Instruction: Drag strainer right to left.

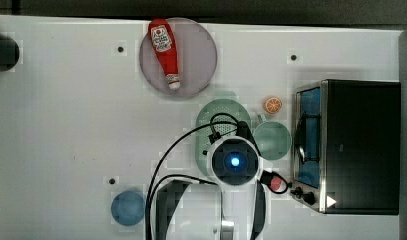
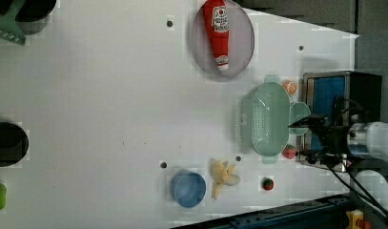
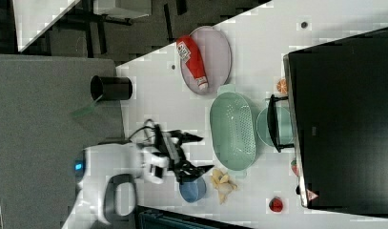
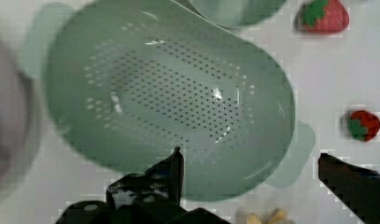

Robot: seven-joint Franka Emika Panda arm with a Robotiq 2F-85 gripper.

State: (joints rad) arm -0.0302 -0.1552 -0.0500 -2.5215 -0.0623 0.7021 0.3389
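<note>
Wrist view: the large pale green oval plastic strainer is seen beyond the black gripper, whose fingers are spread wide and empty. At the strainer's three o'clock in the top view, a round pale green mug is set.

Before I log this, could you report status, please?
Gripper open, empty, above strainer. Strainer untouched beside mug. Nothing blocking.

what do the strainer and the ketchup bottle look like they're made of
The strainer: probably molded plastic, pale green, smooth and slightly glossy, with small highlights and a neat grid of holes. The ketchup bottle: likely soft red plastic with a printed label and a white cap; its finish is hard to judge.
</note>
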